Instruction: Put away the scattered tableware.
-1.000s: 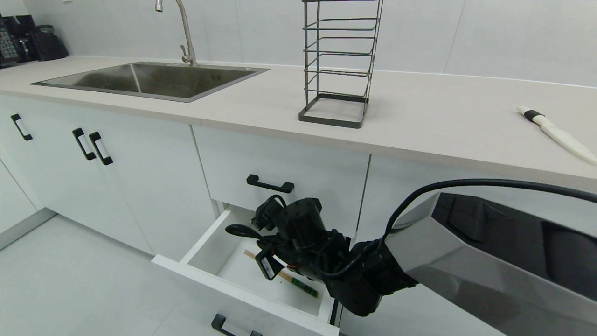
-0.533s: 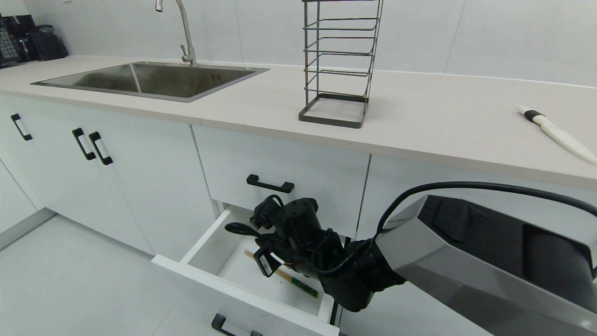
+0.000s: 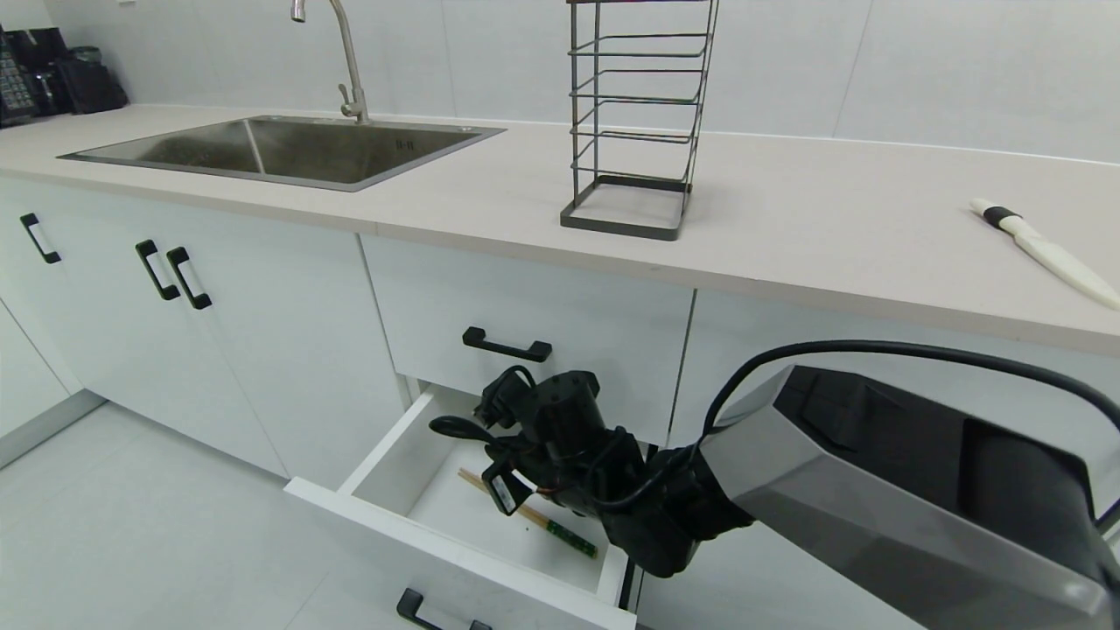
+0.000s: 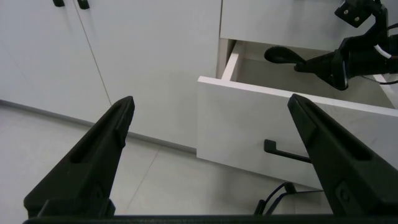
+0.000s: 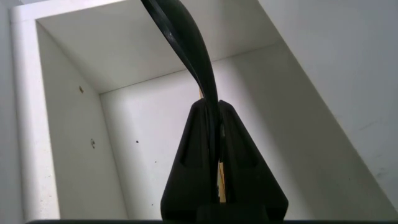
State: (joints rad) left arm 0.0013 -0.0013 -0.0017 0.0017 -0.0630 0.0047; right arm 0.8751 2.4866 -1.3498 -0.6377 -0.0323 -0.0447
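Steel sink (image 3: pixel 289 149) with a tall faucet (image 3: pixel 350 61) sits around 10 o'clock on the pale countertop (image 3: pixel 787 210) — wire rack (image 3: pixel 619 229) standing at 12. White cabinet doors (image 3: pixel 262 350) with black handles at 8 o'clock, dark appliances (image 3: pixel 52 79) way off at 10.

Wht tile wall (image 3: pixel 875 70), beige counter (image 3: pixel 787 219), wht cabinets (image 3: pixel 280 350), grey floor (image 3: pixel 131 525)
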